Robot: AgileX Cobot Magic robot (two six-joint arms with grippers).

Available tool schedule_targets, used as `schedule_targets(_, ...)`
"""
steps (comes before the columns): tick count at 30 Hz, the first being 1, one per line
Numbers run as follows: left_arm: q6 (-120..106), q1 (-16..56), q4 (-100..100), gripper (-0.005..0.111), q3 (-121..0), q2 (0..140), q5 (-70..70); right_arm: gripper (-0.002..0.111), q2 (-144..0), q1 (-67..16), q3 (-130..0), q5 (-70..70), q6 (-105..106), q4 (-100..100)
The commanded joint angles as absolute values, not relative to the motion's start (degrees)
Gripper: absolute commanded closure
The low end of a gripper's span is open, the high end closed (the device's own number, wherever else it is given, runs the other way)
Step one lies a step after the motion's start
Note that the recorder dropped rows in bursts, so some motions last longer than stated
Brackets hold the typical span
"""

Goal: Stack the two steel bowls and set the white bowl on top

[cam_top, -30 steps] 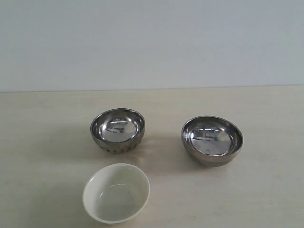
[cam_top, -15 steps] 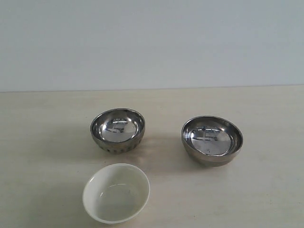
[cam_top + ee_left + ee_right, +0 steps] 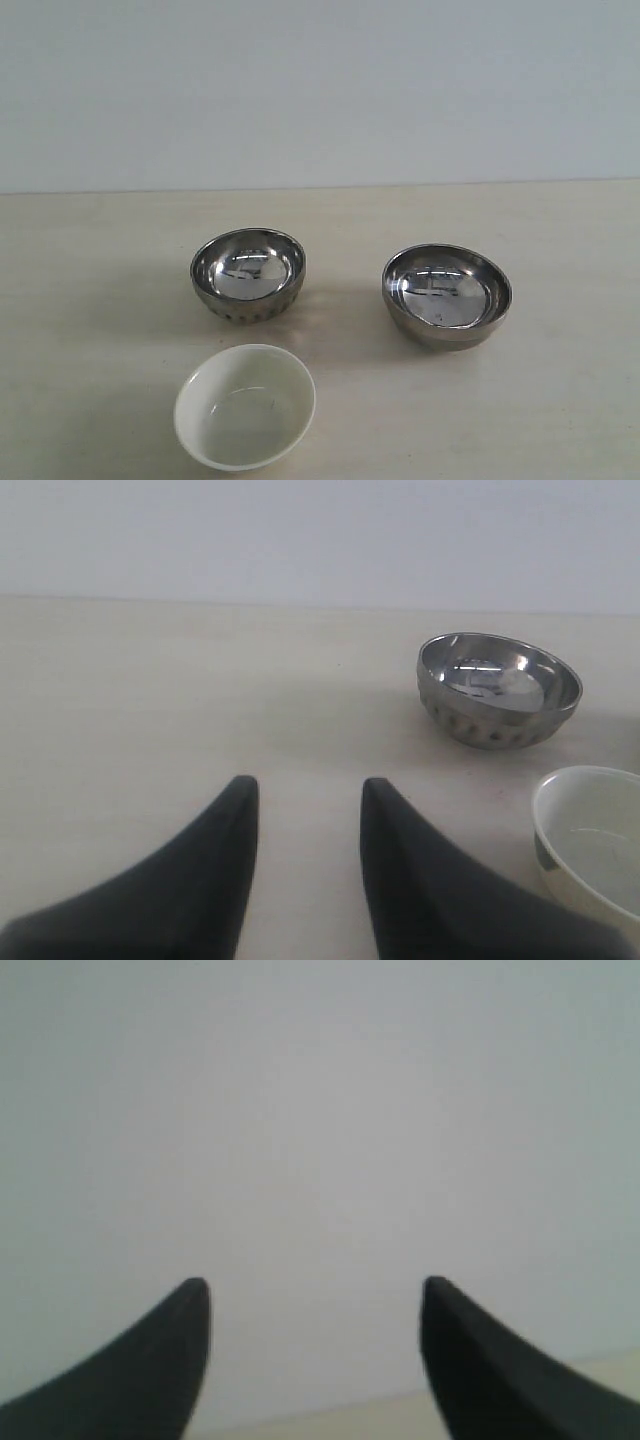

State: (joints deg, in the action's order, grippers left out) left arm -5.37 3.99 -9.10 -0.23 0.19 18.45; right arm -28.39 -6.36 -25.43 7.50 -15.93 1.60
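Note:
The dimpled steel bowl (image 3: 248, 274) stands left of centre on the table; the smooth, slightly wider steel bowl (image 3: 446, 295) stands apart to its right. The white bowl (image 3: 245, 406) sits in front of the dimpled one, near the front edge. No gripper shows in the exterior view. In the left wrist view my left gripper (image 3: 305, 790) is open over bare table, well short of the dimpled steel bowl (image 3: 498, 689) and the white bowl (image 3: 592, 837). My right gripper (image 3: 315, 1295) is open, facing the wall, with nothing between its fingers.
The pale beige table (image 3: 90, 300) runs back to a plain grey-white wall (image 3: 320, 90). Nothing else stands on it besides the three bowls.

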Motion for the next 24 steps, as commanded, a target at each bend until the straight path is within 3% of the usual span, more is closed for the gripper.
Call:
schedule_targets(1, -5.5, 3.8, -9.2, 0.074, 0.0, 0.0, 18.1, 0.024, -42.2, -6.5, -32.3, -0.3, -15.2, 1.0)
schedule_targets(13, -5.5, 3.8, -9.2, 0.074, 0.0, 0.0, 18.1, 0.023, -77.6, -6.5, -43.0, -9.4, -13.0, 1.0)
schedule_targets(24, -5.5, 3.8, -9.2, 0.074, 0.0, 0.0, 18.1, 0.023, -95.5, -9.3, -43.6, 1.1, -13.1, 2.2)
